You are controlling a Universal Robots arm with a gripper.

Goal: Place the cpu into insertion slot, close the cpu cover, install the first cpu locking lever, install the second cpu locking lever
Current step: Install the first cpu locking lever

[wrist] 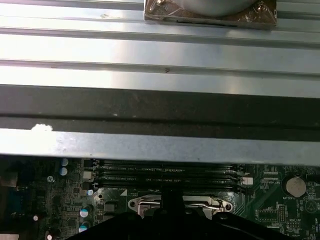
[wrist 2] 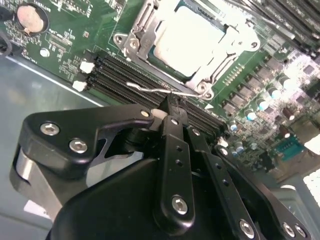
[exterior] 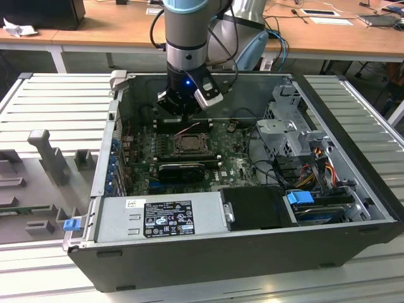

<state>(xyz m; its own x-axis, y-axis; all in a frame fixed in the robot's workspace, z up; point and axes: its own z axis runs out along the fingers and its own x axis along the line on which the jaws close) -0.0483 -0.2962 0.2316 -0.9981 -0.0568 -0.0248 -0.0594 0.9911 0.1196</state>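
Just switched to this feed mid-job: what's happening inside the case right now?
The arm's hand is down inside the open computer case, over the motherboard beside the insertion slot. In the second wrist view the cpu sits in the slot with the cpu cover lying closed around it. The fingertips are right at a thin wire locking lever along the socket's edge.

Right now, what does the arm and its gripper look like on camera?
The arm is a silver tube with a pale blue joint cap, black cables looping beside it and a small blue light at the wrist. The gripper is matte black, with linked bars fixed by silver screws.
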